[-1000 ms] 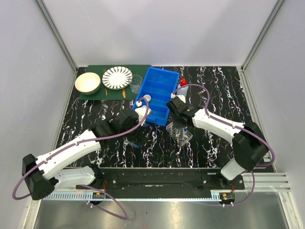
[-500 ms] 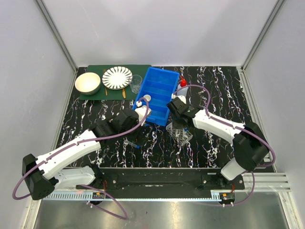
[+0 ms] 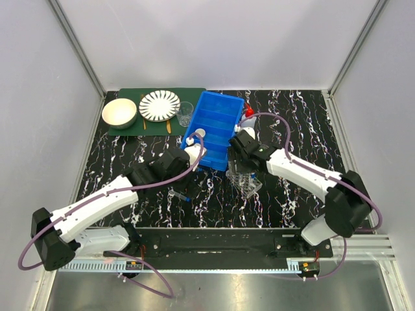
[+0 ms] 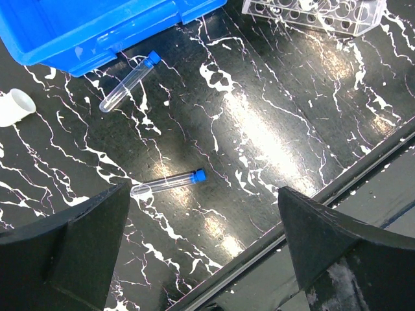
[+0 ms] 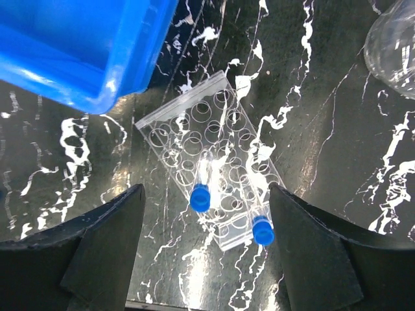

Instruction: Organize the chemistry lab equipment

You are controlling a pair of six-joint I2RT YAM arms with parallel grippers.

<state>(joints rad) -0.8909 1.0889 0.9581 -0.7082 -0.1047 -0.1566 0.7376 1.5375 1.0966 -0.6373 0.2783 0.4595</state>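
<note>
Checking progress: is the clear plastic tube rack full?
No, the clear plastic rack holds just two blue-capped clear tubes; other holes are empty.

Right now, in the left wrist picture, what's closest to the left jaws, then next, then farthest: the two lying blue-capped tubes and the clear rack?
1. Clear blue-capped tube, lying just ahead, middle-left.
2. Other clear blue-capped tube, upper left by the big blue plastic bin.
3. Clear plastic tube rack, top right.
</note>
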